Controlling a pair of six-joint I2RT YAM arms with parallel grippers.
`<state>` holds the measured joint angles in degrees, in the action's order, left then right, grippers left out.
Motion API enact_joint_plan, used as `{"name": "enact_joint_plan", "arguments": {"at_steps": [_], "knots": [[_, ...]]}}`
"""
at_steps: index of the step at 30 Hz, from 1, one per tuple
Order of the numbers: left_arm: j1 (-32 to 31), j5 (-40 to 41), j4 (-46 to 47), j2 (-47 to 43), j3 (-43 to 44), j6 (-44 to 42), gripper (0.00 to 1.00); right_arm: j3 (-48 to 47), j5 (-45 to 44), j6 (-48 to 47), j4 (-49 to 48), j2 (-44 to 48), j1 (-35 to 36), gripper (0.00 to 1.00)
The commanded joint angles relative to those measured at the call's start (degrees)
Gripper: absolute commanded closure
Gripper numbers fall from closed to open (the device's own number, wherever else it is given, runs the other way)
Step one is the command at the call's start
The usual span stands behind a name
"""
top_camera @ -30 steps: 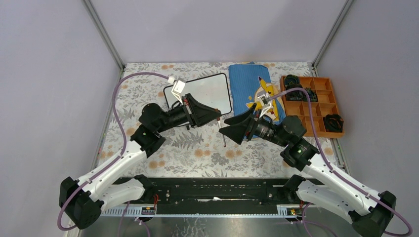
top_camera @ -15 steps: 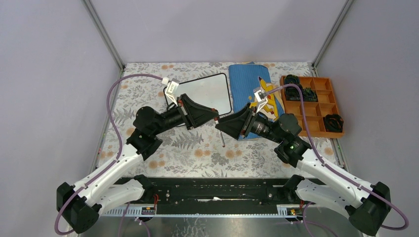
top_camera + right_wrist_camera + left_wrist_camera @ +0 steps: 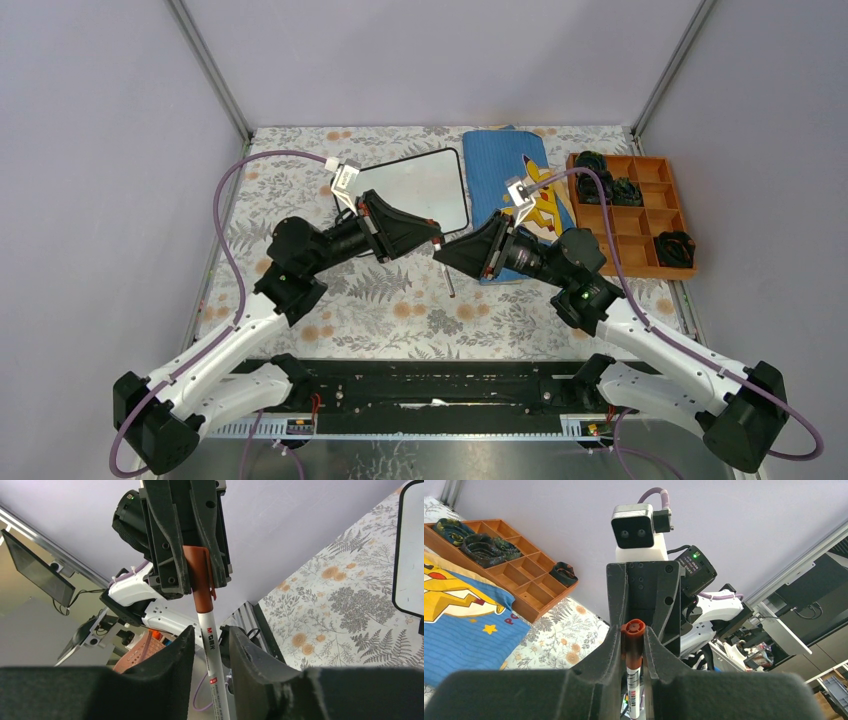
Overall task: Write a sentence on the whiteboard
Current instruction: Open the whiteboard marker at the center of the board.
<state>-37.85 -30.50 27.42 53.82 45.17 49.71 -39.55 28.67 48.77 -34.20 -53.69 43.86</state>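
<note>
Marker [image 3: 206, 622] held over the table [image 3: 380, 300], cap [image 3: 633, 628] not yet off.

The whiteboard [image 3: 430, 180] is laid flat beyond and beneath the left pincer [image 3: 633, 639] and is partly hidden by it; no writing is made out on it. The right pincer [image 3: 209, 639] is faced tip to tip with the left. The marker is hung between them. Its red-brown cap is pinched by the left pincer and its white barrel is flanked by the right pincer's fingers [image 3: 175, 655], though whether these are pressed on it cannot be told. The opposed holds are judged meant for pulling cap from barrel.
</note>
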Motion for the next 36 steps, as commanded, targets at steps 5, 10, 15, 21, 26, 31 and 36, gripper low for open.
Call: {"name": "enact_joint_plan", "arguments": {"at_steps": [5, 10, 15, 21, 26, 31, 36], "knots": [[-0.2, 0.9, 2.8, -0.6, 0.6, 0.1, 1.0, -0.4, 2.7, 0.0, -3.3, 0.4, 0.0, 0.86], [-0.2, 3.6, 2.0, -1.5, 1.2, 0.2, 1.0, 1.6, 1.4, -1.8, -1.0, 2.3, 0.0, 1.0], [-0.2, 7.4, 1.7, -2.7, 1.9, 0.3, 1.0, 4.1, 0.7, -2.8, 0.6, 4.2, 0.0, 1.0], [-0.2, 10.0, 1.2, -3.2, 3.3, -0.4, 1.0, 5.6, 0.6, -4.0, 2.9, 6.1, 0.0, 1.0], [-0.2, 11.0, 0.9, -3.0, 4.3, -0.7, 1.0, 6.5, 0.3, -4.1, 3.7, 7.5, 0.0, 1.0], [-0.2, 12.0, 0.6, -2.8, 4.7, -0.9, 1.0, 6.7, 0.0, -4.3, 4.5, 8.3, 0.0, 1.0], [-0.2, 13.2, 0.1, -2.8, 4.9, -1.4, 1.0, 6.6, 0.1, -4.5, 4.9, 8.6, 0.0, 1.0]]}}
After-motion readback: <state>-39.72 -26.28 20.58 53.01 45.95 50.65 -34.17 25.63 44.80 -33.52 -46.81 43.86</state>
